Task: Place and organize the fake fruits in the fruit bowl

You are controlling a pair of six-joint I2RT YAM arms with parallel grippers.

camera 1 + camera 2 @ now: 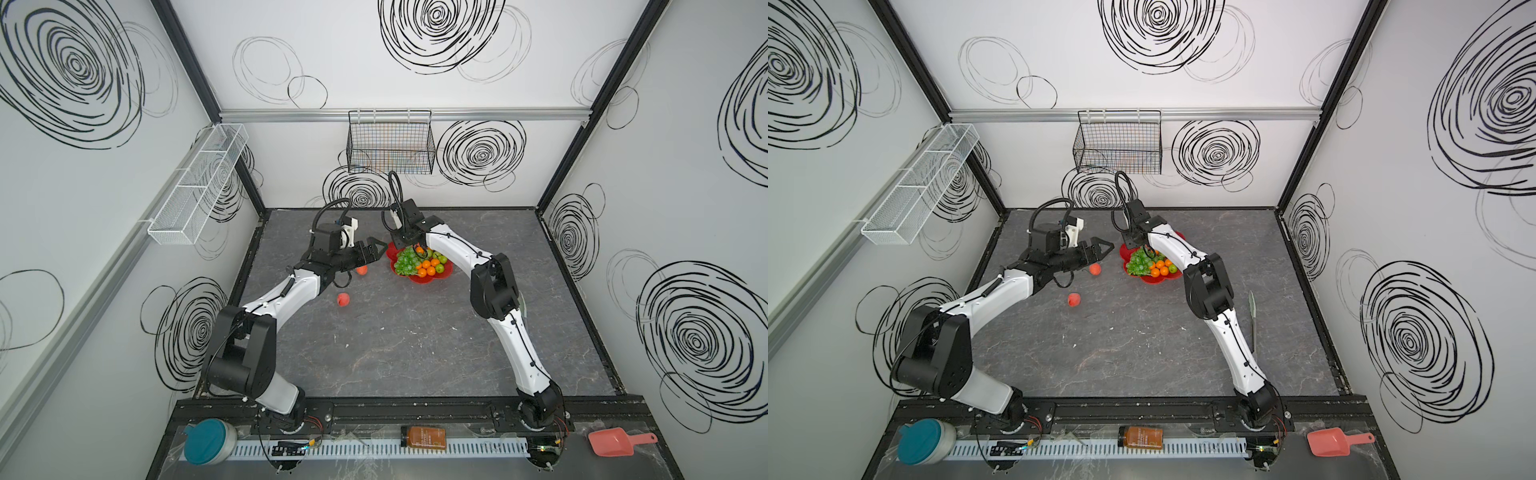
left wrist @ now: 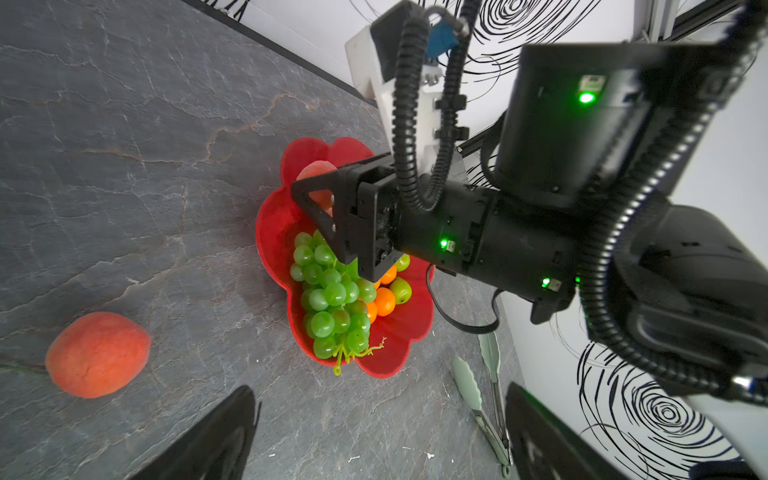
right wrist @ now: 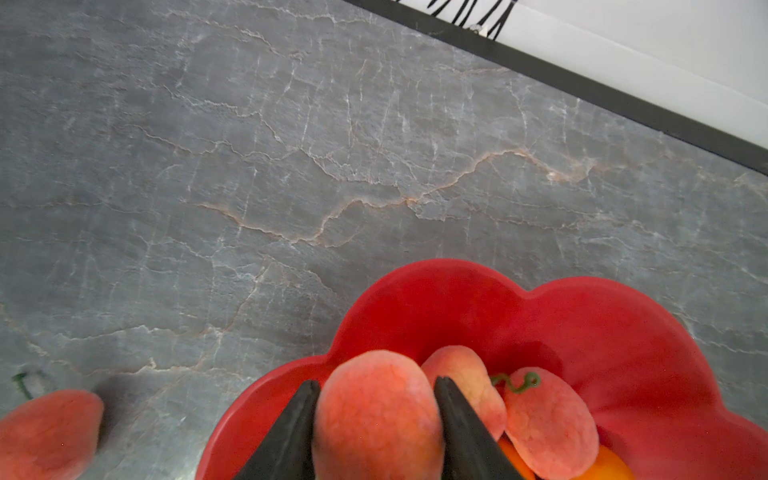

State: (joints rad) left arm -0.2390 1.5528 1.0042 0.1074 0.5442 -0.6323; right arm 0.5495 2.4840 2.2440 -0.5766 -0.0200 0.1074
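The red flower-shaped fruit bowl [image 1: 428, 279] [image 1: 1152, 279] stands at the back middle of the table. It holds the green grapes [image 2: 332, 299], several oranges [image 1: 430, 266], green apples [image 1: 442, 259] and two peaches [image 3: 548, 424]. My right gripper [image 3: 376, 382] is shut on a third peach [image 3: 376, 419], held over the bowl's far-left petals. My left gripper [image 1: 380, 251] [image 2: 379, 386] hangs open and empty just left of the bowl. One loose peach [image 1: 361, 270] [image 2: 97, 355] lies on the table below it. Another peach [image 1: 343, 299] lies nearer the front.
Pale-green tongs [image 1: 1252, 316] [image 2: 478, 399] lie right of the bowl, beside my right arm. A black wire basket [image 1: 390, 145] hangs on the back wall and a white mesh shelf [image 1: 199, 183] on the left wall. A pink scoop [image 1: 615, 441], a jar [image 1: 423, 436] and a teal-lidded tub [image 1: 208, 440] sit on the front ledge.
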